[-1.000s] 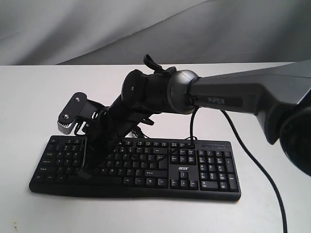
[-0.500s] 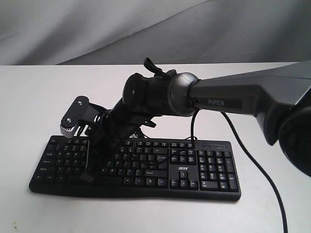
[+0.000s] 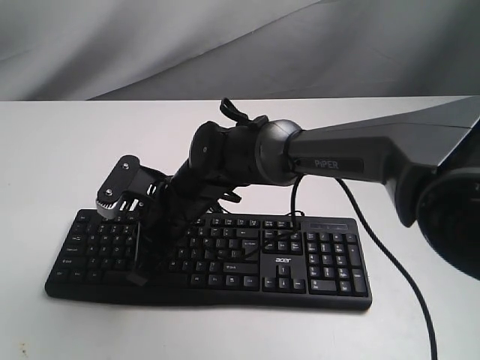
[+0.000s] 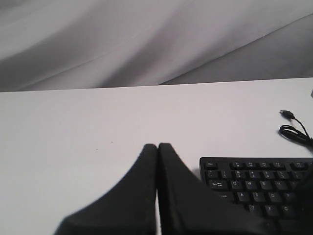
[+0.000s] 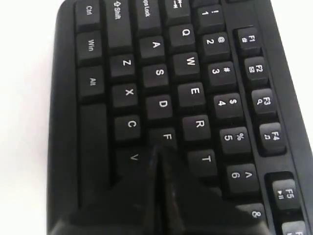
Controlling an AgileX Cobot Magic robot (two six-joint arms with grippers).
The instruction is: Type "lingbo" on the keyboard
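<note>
On the white table (image 3: 60, 150) before a grey cloth (image 3: 150, 45), the keyboard (image 3: 300, 262) low in the frame is partly hidden by the right gripper (image 5: 159, 152), which is closed and empty like the left gripper (image 4: 157, 147).

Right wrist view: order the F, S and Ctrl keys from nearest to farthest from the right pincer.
1. F key: just ahead of the right pincer tips.
2. S key: same row, two keys along.
3. Ctrl key: at the keyboard corner.
</note>
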